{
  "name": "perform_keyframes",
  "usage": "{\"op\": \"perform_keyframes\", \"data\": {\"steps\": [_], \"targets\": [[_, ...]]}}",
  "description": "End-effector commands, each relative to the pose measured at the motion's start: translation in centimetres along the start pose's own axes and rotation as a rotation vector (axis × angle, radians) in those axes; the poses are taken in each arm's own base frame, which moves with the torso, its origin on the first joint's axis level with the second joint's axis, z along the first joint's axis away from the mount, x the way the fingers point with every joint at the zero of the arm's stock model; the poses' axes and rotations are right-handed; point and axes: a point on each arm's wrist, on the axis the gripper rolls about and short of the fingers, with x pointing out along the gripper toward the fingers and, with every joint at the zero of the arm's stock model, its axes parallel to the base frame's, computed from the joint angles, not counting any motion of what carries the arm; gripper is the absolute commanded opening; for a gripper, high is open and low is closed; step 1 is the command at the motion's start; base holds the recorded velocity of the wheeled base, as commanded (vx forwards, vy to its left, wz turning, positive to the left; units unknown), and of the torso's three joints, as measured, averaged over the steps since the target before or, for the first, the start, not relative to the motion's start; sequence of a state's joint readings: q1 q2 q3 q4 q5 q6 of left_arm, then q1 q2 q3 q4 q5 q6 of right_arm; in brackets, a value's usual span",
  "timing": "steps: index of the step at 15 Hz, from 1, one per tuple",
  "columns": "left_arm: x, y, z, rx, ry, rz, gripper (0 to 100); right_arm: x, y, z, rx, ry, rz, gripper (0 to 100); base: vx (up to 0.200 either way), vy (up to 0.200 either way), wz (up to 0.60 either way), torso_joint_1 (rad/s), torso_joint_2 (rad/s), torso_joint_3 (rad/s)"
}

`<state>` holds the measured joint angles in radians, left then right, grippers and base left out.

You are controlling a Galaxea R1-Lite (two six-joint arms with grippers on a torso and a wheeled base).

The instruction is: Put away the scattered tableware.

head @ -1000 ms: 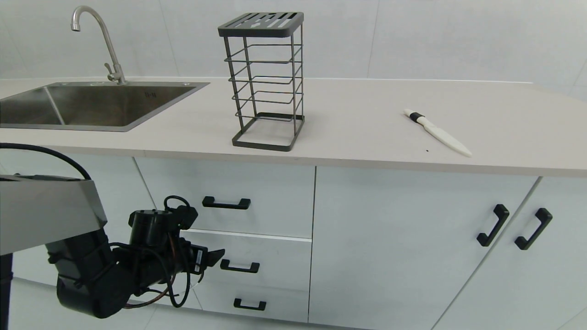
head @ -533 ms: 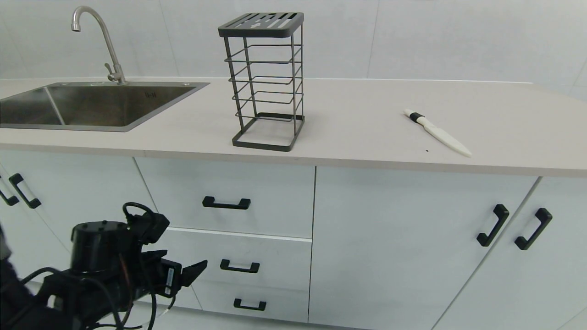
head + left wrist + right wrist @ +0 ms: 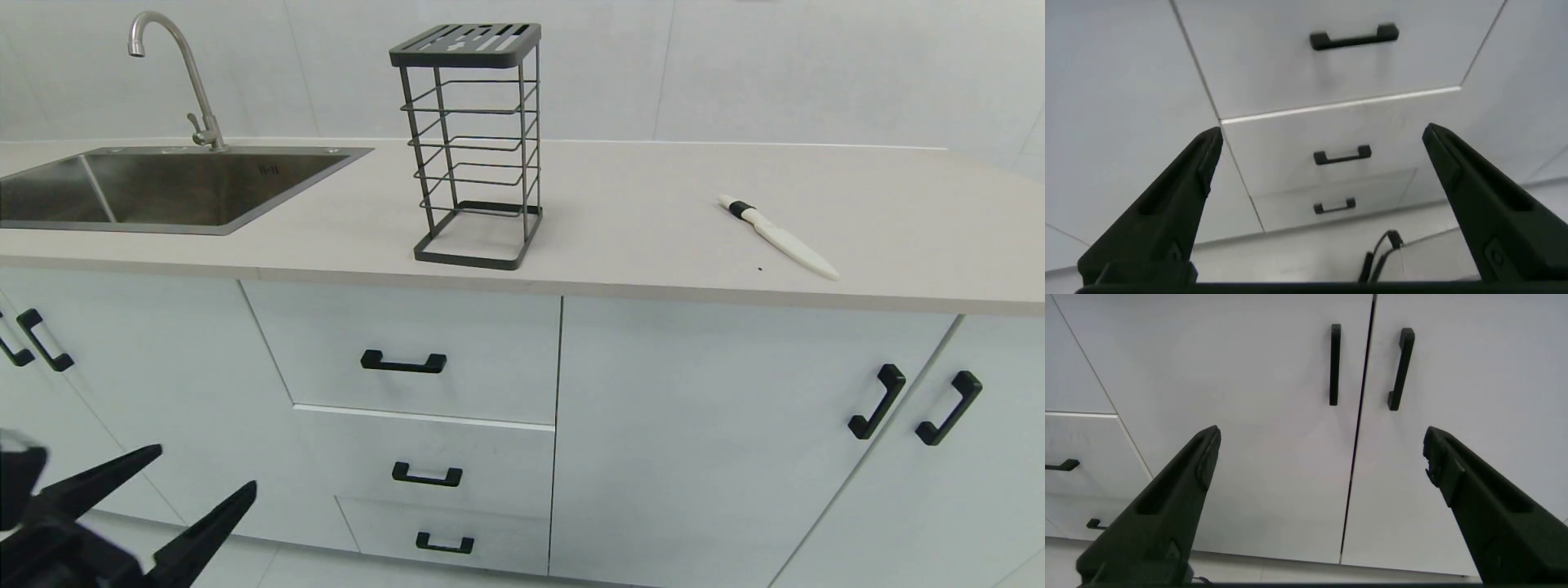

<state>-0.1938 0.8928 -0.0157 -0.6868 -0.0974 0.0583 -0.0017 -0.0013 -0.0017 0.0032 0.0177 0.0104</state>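
With both jaws spread and empty, risk of skidding the flat knife (image 3: 778,237), at three o'clock from the rack (image 3: 473,147), off the bench (image 3: 645,253).

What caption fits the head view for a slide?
White knife lies on the counter right of a wire rack; open left gripper hangs below.
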Motion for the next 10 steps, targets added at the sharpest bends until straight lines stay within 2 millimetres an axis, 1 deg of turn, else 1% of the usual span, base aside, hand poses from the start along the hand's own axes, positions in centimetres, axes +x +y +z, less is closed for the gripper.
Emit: {"op": "perform_keyframes", "data": {"steps": [1, 2, 3, 4, 8, 10], "targets": [[-6.2, -0.5, -1.4, 0.015, -0.247, 0.100, 100, 0.0, 0.0, 0.0, 0.000, 0.001, 0.001, 100, 0.000, 0.000, 0.00, 0.000, 0.00, 0.000], [-6.6, -0.6, -1.6, 0.017, -0.266, 0.113, 100, 0.0, 0.0, 0.0, 0.000, 0.001, 0.001, 100, 0.000, 0.000, 0.00, 0.000, 0.00, 0.000], [-7.6, -0.8, -2.2, 0.021, -0.308, 0.151, 100, 0.0, 0.0, 0.0, 0.000, 0.001, 0.001, 100, 0.000, 0.000, 0.00, 0.000, 0.00, 0.000], [-8.2, -1.0, -2.6, 0.025, -0.331, 0.174, 100, 0.0, 0.0, 0.0, 0.000, 0.001, 0.001, 100, 0.000, 0.000, 0.00, 0.000, 0.00, 0.000], [-9.1, -1.5, -4.0, 0.031, -0.347, 0.224, 100, 0.0, 0.0, 0.0, 0.000, 0.001, 0.001, 100, 0.000, 0.000, 0.00, 0.000, 0.00, 0.000], [-9.2, -1.6, -4.9, 0.035, -0.310, 0.242, 100, 0.0, 0.0, 0.0, 0.000, 0.001, 0.001, 100, 0.000, 0.000, 0.00, 0.000, 0.00, 0.000]]}}
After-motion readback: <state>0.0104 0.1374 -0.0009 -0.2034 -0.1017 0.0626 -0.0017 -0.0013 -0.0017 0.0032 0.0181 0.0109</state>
